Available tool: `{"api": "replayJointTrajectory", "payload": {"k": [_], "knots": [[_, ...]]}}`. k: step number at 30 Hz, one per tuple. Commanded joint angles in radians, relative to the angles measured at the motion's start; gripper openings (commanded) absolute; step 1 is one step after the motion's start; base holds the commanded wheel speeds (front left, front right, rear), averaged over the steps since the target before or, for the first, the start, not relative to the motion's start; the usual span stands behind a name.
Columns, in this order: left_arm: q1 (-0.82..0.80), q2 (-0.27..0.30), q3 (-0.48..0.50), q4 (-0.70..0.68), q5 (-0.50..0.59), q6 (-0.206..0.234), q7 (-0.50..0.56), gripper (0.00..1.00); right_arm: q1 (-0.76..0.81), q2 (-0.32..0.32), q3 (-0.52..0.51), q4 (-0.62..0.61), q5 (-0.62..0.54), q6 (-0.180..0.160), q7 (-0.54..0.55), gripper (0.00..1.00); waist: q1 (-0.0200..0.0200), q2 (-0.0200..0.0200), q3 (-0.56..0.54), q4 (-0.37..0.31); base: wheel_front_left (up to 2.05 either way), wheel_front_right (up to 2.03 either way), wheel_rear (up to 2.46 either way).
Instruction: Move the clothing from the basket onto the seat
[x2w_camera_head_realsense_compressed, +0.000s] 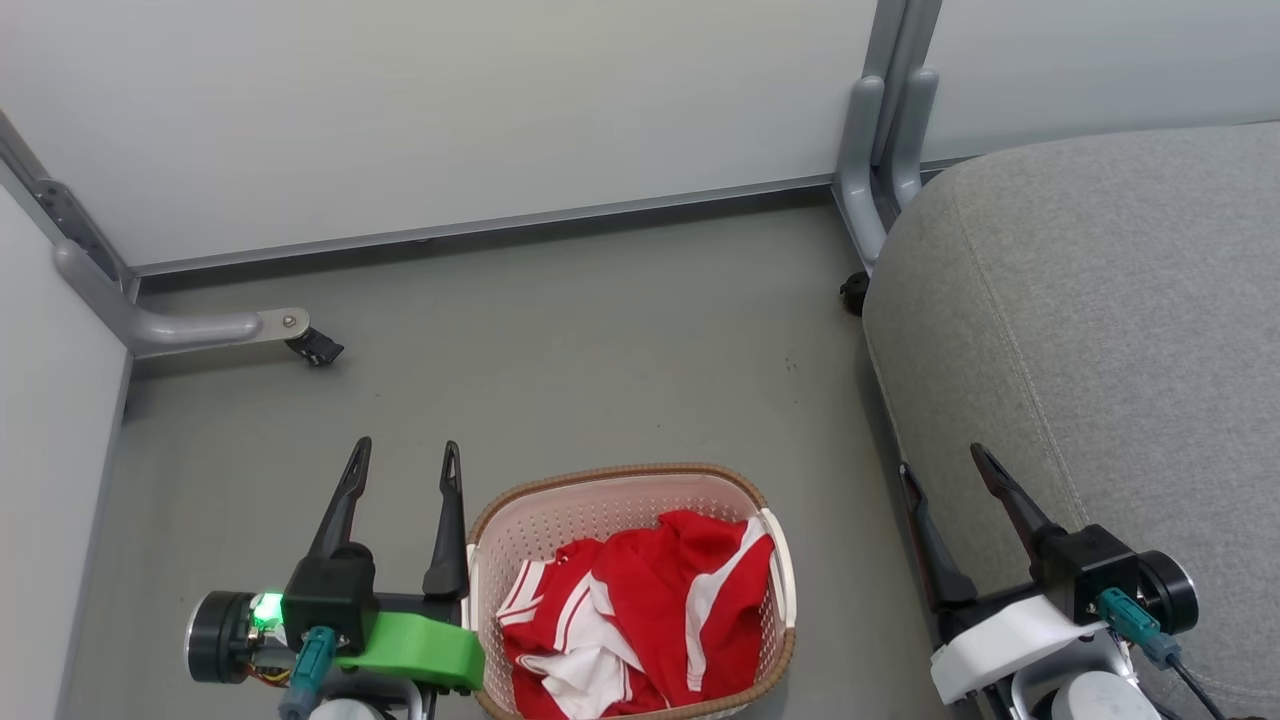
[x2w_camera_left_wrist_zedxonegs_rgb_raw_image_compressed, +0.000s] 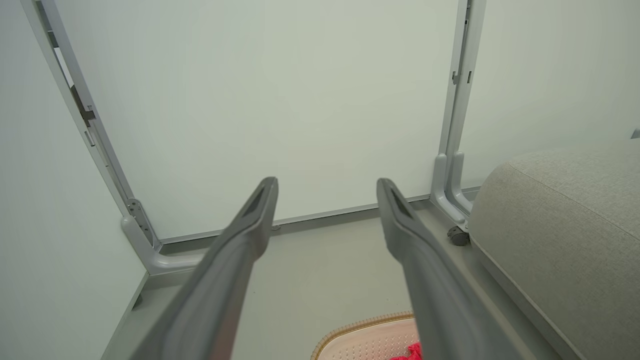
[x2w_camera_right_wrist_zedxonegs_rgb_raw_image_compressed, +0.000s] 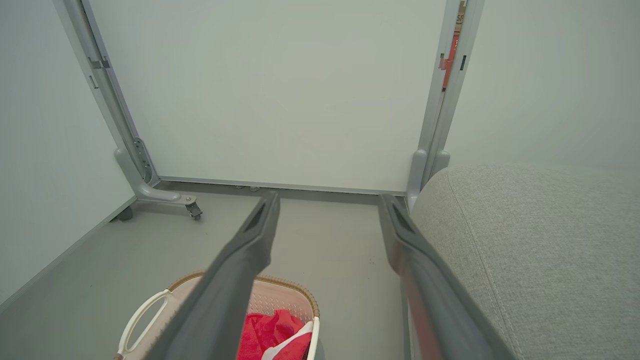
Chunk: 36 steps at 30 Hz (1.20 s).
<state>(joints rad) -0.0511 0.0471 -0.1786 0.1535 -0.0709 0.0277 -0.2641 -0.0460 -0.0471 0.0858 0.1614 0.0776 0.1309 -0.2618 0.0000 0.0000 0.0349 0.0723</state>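
Basket (x2w_camera_head_realsense_compressed: 620, 470) on grey floor (x2w_camera_head_realsense_compressed: 560, 350), white panels (x2w_camera_head_realsense_compressed: 450, 110)

Grey floor (x2w_camera_head_realsense_compressed: 560, 330) bearing basket (x2w_camera_head_realsense_compressed: 620, 470), seat (x2w_camera_head_realsense_compressed: 1100, 300), wheeled partition feet (x2w_camera_head_realsense_compressed: 200, 325).

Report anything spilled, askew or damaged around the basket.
Nothing stands out: the clothing lies crumpled inside the basket, which stands upright on the floor, apart from the seat.
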Motion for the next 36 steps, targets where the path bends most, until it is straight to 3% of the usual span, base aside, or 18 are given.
{"api": "replayJointTrajectory", "payload": {"k": [1, 16, 36], "knots": [[0.008, 0.006, 0.002, 0.002, -0.007, 0.002, -0.001, 1.0, -0.003, -0.006, -0.003, 0.004, -0.005, 0.0, -0.005, 1.0, 0.0, 0.0, 0.001, -0.001, 0.0, 0.0, 0.0], [-0.017, 0.006, 0.0, 0.006, -0.01, -0.008, -0.001, 1.0, -0.021, -0.006, 0.003, 0.005, -0.003, 0.0, -0.005, 1.0, 0.0, 0.0, 0.022, -0.01, 0.0, 0.0, 0.0], [-0.29, 0.006, -0.098, 0.197, 0.019, -0.124, -0.001, 1.0, -0.131, -0.005, -0.005, -0.095, 0.002, 0.0, -0.005, 1.0, 0.0, 0.0, 0.264, -0.143, 0.0, 0.0, 0.0]]}}
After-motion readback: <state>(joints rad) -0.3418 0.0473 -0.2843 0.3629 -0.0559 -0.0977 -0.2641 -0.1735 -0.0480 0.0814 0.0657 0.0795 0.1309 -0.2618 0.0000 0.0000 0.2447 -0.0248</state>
